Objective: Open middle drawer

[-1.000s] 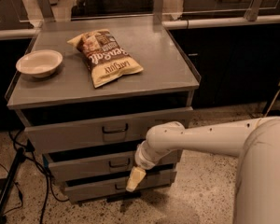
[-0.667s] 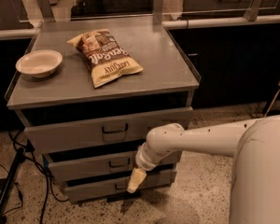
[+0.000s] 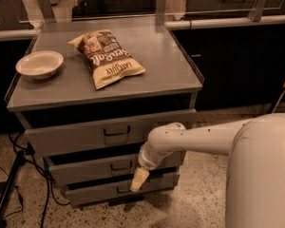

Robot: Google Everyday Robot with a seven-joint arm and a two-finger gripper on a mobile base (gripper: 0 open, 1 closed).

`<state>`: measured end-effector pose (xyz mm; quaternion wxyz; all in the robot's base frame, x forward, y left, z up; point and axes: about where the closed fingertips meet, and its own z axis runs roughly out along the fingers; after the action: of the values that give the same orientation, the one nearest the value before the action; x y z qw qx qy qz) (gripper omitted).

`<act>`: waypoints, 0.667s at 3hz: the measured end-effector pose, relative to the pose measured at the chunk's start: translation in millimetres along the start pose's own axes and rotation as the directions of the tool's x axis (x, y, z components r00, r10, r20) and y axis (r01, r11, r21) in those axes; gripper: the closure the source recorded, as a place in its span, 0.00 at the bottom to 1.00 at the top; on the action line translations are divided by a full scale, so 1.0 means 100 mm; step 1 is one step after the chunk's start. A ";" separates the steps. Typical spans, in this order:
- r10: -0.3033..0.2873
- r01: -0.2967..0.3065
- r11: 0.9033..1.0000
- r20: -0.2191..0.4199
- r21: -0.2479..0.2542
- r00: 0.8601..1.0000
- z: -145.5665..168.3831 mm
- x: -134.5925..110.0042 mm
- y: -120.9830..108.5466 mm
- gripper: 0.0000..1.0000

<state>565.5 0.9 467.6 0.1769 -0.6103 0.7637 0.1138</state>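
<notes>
The middle drawer point(image 3: 90, 169) is the low grey front between the taller top drawer point(image 3: 76, 137) and the lowest drawer point(image 3: 99, 192). A small dark loop handle point(image 3: 121, 166) sits at its centre, and a dark gap shows above its front. My gripper point(image 3: 137, 181) is cream-coloured and points down and to the left. It hangs in front of the cabinet, just right of and below the middle drawer's handle, over the seam with the lowest drawer. It is not on the handle. My white arm point(image 3: 194, 139) reaches in from the right.
On the cabinet top point(image 3: 171, 65) lie a chip bag point(image 3: 107, 57) and a white bowl point(image 3: 39, 64). Black cables and a stand leg point(image 3: 9, 189) are on the floor at the left. A dark counter point(image 3: 237, 65) stands behind at the right.
</notes>
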 end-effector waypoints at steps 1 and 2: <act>-0.016 0.016 1.000 -0.016 -0.009 1.000 0.12 0.02 -0.02 0.00; -0.023 0.023 0.999 -0.024 -0.025 0.999 0.23 0.03 0.00 0.00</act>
<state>568.1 6.7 445.2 0.1613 -0.6226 0.7573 0.1137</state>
